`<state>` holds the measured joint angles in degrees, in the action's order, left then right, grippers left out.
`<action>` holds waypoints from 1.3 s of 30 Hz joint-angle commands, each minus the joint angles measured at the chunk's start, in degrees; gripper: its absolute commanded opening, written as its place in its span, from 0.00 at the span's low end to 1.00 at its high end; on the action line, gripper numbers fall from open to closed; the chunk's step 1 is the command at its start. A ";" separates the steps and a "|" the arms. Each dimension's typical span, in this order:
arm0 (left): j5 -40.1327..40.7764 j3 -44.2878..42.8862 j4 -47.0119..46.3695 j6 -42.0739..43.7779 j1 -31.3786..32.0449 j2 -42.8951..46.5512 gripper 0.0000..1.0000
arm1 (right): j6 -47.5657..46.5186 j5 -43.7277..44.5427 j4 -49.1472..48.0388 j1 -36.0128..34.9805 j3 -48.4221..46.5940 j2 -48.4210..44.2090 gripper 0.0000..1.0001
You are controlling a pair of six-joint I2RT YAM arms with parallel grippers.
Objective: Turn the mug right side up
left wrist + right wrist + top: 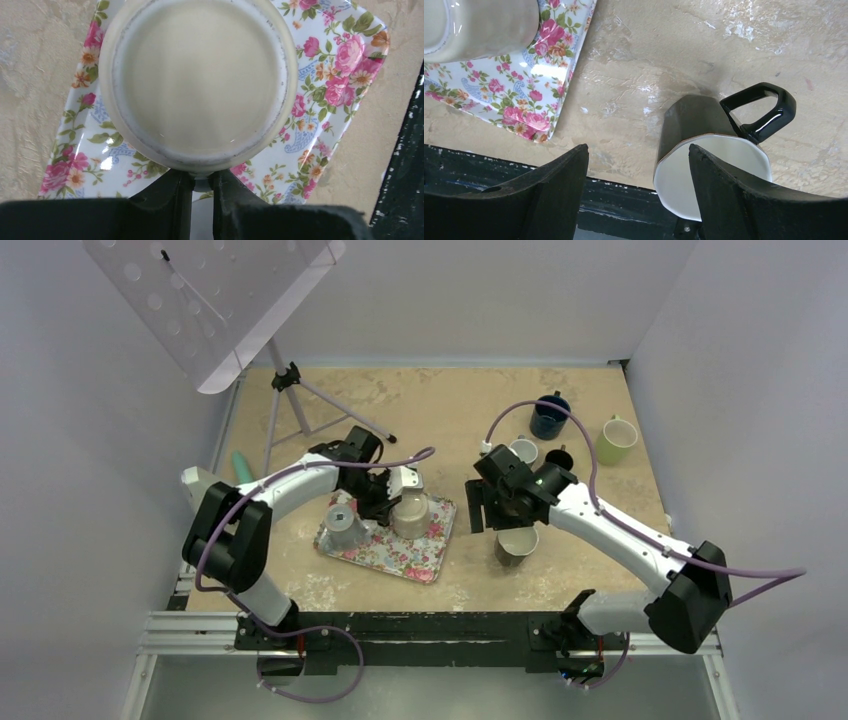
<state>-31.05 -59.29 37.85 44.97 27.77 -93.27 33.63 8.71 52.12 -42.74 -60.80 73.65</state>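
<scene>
- Top external view: my left gripper (388, 502) reaches down over the floral tray (425, 558).
- Left wrist view: the beige mug (200, 75) sits bottom-up on that tray. My left jaws are pinched together on its thin pale handle.
- Right wrist view: my right gripper (638, 152) hangs with its jaws spread wide and holds nothing. It is just above a black mug (691, 117) standing on the table (674, 50) beside the tray.

In the left wrist view the cream mug (200, 80) is cut off by the top edge, its handle mostly hidden between the pinched fingers (175, 200) of the left gripper (202, 180). In the right wrist view the black mug (694, 120) sits half hidden behind a finger (744, 200) of the right gripper (638, 150), its near rim cut off.
</scene>
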 commanded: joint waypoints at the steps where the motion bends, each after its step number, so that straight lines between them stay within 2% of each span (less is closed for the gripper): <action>1: -1.42 -4.98 4.46 -7.00 -0.33 0.00 0.00 | -1.00 0.06 -0.12 -0.32 -3.60 -2.58 0.76; 5: -5.95 -13.32 9.41 -19.26 -3.46 -1.48 0.00 | -1.63 -6.92 -7.82 -0.32 -5.17 -6.69 0.79; 9: -17.54 -20.22 9.41 -35.29 -6.89 -2.58 0.00 | -0.58 -15.53 -20.71 -0.24 -3.97 -7.41 0.80; 14: -25.92 -22.66 -0.76 -55.94 -7.55 -1.87 0.00 | 8.31 -27.74 -45.57 2.24 3.76 -7.06 0.85; 15: -27.01 -22.52 -3.79 -59.30 -7.55 -1.49 0.00 | 11.67 -28.41 -51.86 2.83 5.16 -7.17 0.86; 20: -32.73 -19.75 -14.15 -70.87 -7.55 0.31 0.00 | 22.73 -26.53 -66.89 7.20 12.24 -8.65 0.85; 23: -33.51 -19.45 -15.38 -71.84 -7.47 1.19 0.00 | 26.32 -23.82 -67.87 8.98 15.54 -10.51 0.81; 28: -33.01 -19.55 -14.73 -69.79 -7.42 2.33 0.00 | 27.28 -22.18 -66.30 9.58 17.52 -12.15 0.81; 35: -35.73 -17.73 -17.01 -70.21 -4.24 3.68 0.00 | 31.48 -23.07 -78.44 10.13 18.95 -9.77 0.79; 37: -36.25 -16.74 -18.53 -71.44 -3.73 4.20 0.00 | 32.60 -21.90 -81.34 10.38 18.97 -9.89 0.76; 39: -36.77 -15.75 -19.79 -72.68 -3.69 4.39 0.00 | 32.09 -19.33 -82.12 10.74 18.64 -11.23 0.66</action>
<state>-61.49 -75.99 24.45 -24.95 22.90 -92.82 63.64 -14.33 -19.75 -32.69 -41.54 64.01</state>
